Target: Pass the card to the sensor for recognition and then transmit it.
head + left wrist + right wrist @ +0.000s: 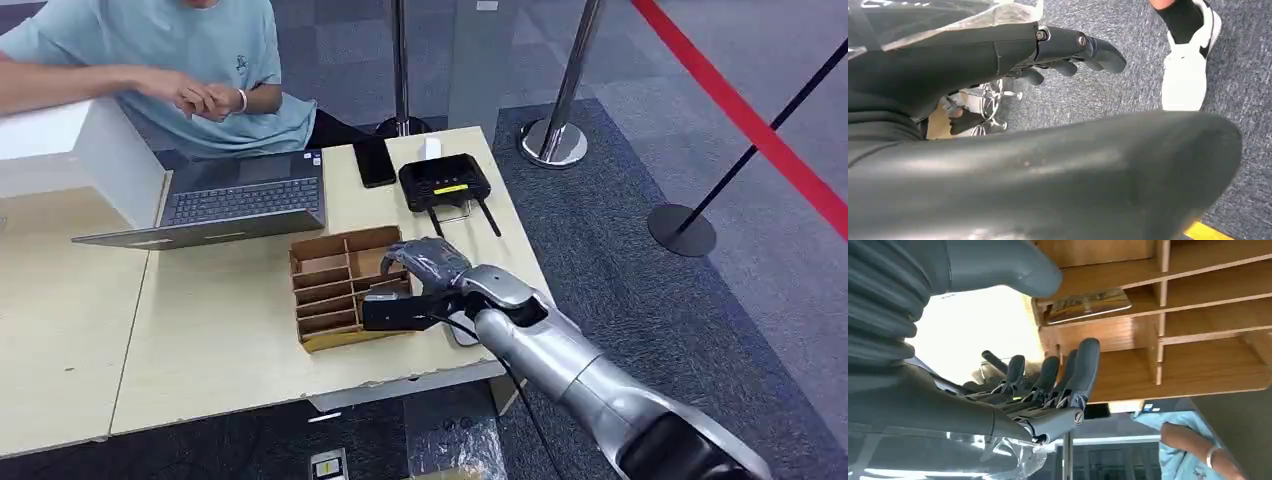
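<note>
A brown cardboard slotted box (335, 285) stands on the light wooden table (220, 340). In the right wrist view a card (1089, 304) leans on edge in one of its slots (1198, 315). My right hand (425, 265) hovers at the box's right side with its fingers (1068, 375) spread and the thumb (1013, 270) apart from them, holding nothing. The thumb tip is close to the card, without touching it. The black remote controller (440, 183) with two antennas lies behind the box. My left hand (1068, 55) hangs over the carpet, fingers loose and holding nothing.
An open laptop (240, 200) and a black phone (375, 162) lie behind the box. A person (180, 60) sits at the far side. A white box (90, 150) stands at the left. Stanchion posts (553, 140) stand right of the table. A person's shoe (1188, 65) rests on the carpet.
</note>
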Tool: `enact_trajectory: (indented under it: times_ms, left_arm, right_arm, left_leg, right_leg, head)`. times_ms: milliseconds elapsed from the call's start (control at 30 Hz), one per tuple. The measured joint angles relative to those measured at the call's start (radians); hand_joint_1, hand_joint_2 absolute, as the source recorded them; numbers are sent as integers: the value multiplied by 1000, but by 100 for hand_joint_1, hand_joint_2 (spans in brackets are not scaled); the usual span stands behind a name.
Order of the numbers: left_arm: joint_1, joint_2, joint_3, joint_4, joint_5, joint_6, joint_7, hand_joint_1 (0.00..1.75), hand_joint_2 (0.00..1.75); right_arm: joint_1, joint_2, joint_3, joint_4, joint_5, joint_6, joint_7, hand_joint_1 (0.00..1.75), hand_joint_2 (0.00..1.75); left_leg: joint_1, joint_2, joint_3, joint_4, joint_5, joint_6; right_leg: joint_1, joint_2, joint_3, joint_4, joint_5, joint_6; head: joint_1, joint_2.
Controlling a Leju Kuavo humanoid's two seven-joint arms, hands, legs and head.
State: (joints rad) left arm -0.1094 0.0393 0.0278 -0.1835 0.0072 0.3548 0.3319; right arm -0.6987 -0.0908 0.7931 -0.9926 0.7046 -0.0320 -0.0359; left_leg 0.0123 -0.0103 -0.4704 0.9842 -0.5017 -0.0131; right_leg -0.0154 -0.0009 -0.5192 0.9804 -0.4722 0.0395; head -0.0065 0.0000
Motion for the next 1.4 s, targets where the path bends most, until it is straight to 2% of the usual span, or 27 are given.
enact_trajectory:
  times_ms: [100, 133, 500, 600, 1100, 1133, 1233, 1400]
  left_arm:
    - [0, 0, 0, 0, -2, -3, 0, 0, 0]
    - [0, 0, 0, 0, -3, -4, 0, 0, 0]
    - [0, 0, 0, 0, -6, -6, -4, 0, 0]
    - [0, 0, 0, 0, -6, -6, -4, 0, 0]
    - [0, 0, 0, 0, -3, -7, 0, 0, 0]
    - [0, 0, 0, 0, -3, -7, 0, 0, 0]
    - [0, 0, 0, 0, 0, -6, 0, 0, 0]
    - [0, 0, 0, 0, 0, -6, 0, 0, 0]
  right_arm:
    - [0, 15, 5, 15, -8, -3, -21, 79, 175]
    - [0, 19, 7, 20, -9, -3, -27, 72, 175]
    - [-5, 68, 21, 96, -13, -6, -50, 77, 175]
    - [-5, 75, 22, 115, -14, -6, -55, 86, 175]
    - [-50, 98, 21, 221, -32, -57, -84, 84, 175]
    - [-53, 98, 21, 225, -34, -57, -85, 77, 175]
    - [-61, 101, 21, 233, -48, -55, -89, 73, 175]
    - [-79, 102, 20, 238, -53, -54, -90, 77, 175]
  left_leg:
    - [0, 0, 0, 0, 0, 0]
    - [0, 0, 0, 0, 0, 0]
    - [0, 0, 0, 0, 0, 0]
    - [0, 0, 0, 0, 0, 0]
    - [0, 0, 0, 0, 0, 0]
    - [0, 0, 0, 0, 0, 0]
    - [0, 0, 0, 0, 0, 0]
    - [0, 0, 0, 0, 0, 0]
  right_leg:
    - [0, 0, 0, 0, 0, 0]
    - [0, 0, 0, 0, 0, 0]
    - [0, 0, 0, 0, 0, 0]
    - [0, 0, 0, 0, 0, 0]
    - [0, 0, 0, 0, 0, 0]
    - [0, 0, 0, 0, 0, 0]
    - [0, 0, 0, 0, 0, 0]
    - [0, 0, 0, 0, 0, 0]
  head:
    - [0, 0]
    - [0, 0]
    - [0, 0]
    - [0, 0]
    - [0, 0]
    - [0, 0]
    - [0, 0]
    - [0, 0]
